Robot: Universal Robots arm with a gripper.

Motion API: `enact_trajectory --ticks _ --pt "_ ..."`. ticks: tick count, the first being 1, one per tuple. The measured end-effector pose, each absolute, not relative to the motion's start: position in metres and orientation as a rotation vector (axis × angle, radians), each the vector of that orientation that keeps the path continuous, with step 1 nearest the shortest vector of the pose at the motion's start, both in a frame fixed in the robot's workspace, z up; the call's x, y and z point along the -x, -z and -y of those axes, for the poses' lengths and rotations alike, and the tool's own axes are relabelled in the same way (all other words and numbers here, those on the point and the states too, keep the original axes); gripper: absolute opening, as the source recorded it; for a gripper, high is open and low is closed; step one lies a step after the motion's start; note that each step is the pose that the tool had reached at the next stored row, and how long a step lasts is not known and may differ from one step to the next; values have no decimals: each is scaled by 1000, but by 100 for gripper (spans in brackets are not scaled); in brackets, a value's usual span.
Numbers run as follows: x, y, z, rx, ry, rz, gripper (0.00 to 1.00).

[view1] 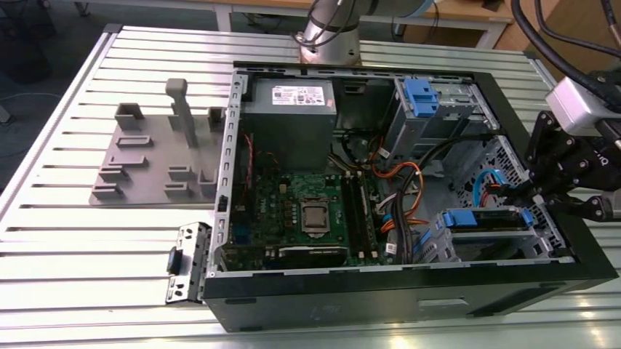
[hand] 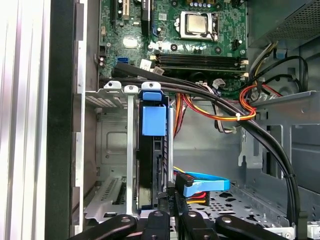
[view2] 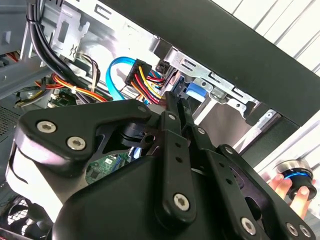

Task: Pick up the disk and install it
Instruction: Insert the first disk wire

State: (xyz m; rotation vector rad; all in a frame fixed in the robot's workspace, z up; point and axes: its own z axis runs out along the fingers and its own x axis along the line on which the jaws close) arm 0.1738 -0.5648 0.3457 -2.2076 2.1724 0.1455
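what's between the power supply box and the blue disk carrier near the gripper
In the exterior view, the green motherboard and loose orange and blue cables lie between the power supply and the disk.

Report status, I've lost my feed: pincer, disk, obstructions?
Pincer at bay. Blue-framed silver disk seated upright in metal cage. Blue data cable alongside.

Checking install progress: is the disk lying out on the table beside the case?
No. In the first wrist view the disk stands in a metal bay inside the case, with the gripper at its end.
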Motion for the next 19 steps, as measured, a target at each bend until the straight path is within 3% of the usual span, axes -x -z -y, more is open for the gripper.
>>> enact_trajectory --ticks 19 --pt "-170 -337 570 2217 -126 -2183 16"
